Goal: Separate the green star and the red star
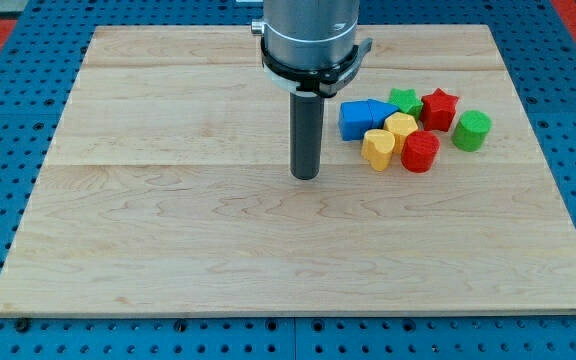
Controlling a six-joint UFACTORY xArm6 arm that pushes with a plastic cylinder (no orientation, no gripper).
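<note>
The green star and the red star sit side by side, touching, at the top of a cluster of blocks in the view's upper right. My tip rests on the wooden board to the left of the cluster, apart from every block. The green star is about a hundred pixels to the tip's right and higher in the view. The blue blocks lie between the tip and the stars.
The cluster also holds a blue cube, a blue triangular block, a yellow heart, a yellow block, a red cylinder and a green cylinder. The board's right edge is far from my tip.
</note>
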